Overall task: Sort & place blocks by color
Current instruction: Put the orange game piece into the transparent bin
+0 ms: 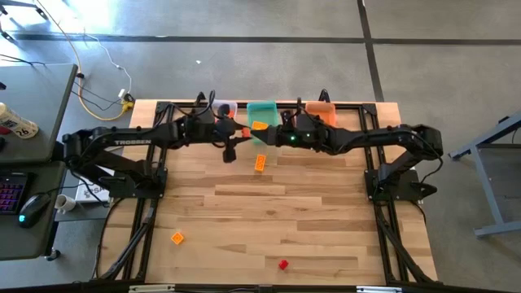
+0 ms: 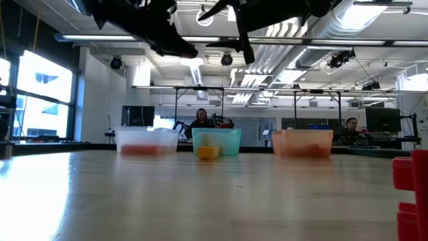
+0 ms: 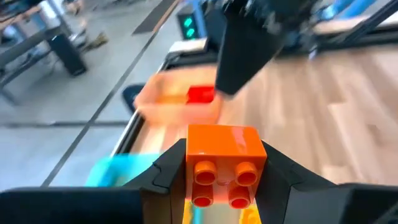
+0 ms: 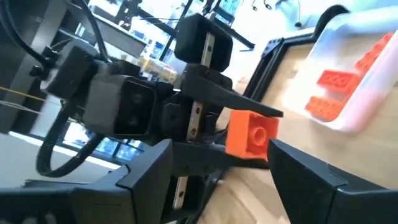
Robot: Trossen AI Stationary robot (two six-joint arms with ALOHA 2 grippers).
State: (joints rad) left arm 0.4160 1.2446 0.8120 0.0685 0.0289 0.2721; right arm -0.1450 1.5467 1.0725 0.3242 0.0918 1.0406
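- Status: sorting partly done, by my reading. Some blocks lie in the bins, several remain loose on the table (image 1: pixel 326 212), and one is in the air between the two arms.
- Block in hand: an orange block (image 3: pixel 222 163), held above the table just in front of the teal bin, near the far edge. The left gripper (image 3: pixel 221 180) has its fingers pressed onto the block's two sides.
- Right gripper (image 4: pixel 217 165): fingers spread wide on either side of the same block, not touching it as far as its wrist view shows. This looks like a hand-over from right to left.
- Clear bin (image 1: pixel 224 107), far edge, left of centre: holds red-orange blocks; the right wrist view shows at least three.
- Teal bin (image 1: pixel 262 110), far edge, centre: one yellow-orange block (image 1: pixel 259 124) visible inside.
- Orange bin (image 1: pixel 321 111), far edge, right of centre: one red block (image 3: pixel 200 94) seen inside from the left wrist view; further contents cannot be told.
- Loose, still to sort: a yellow-orange block (image 1: pixel 260 162) in front of the teal bin; a second yellow-orange block (image 1: pixel 177 238) toward the near left corner; a small red block (image 1: pixel 282 264) by the near edge, centre.
- The same small red block lies close to the low camera, at the near edge.
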